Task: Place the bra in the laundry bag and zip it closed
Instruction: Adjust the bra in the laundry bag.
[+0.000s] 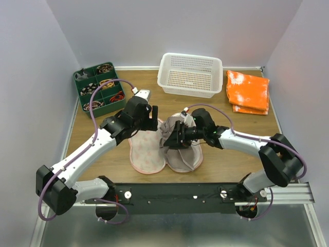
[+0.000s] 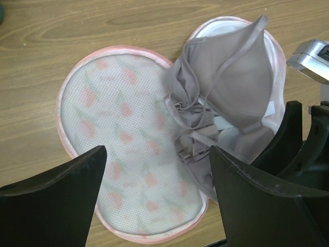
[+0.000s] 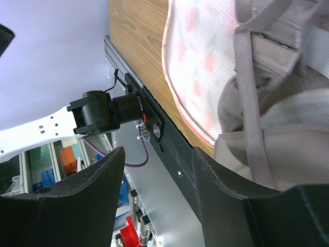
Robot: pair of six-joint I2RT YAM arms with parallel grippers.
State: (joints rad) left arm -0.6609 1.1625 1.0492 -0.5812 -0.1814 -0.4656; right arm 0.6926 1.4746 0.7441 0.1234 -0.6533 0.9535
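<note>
**Q:** Where is the bra [image 2: 231,92]?

**A:** Bunched in one half of the open laundry bag [image 2: 118,134] on the desk [image 2: 77,31], straps trailing across the hinge. I have both grippers spread wide and empty. The left gripper [image 2: 157,150] hovers over the printed flap, probably to fold it. The right gripper [image 3: 159,152] sits beside the bra, probably to tuck it.

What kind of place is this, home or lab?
Likely a lab test cell: table boxed by plain walls, left arm and right arm on a rail, staged props like the basket.
</note>
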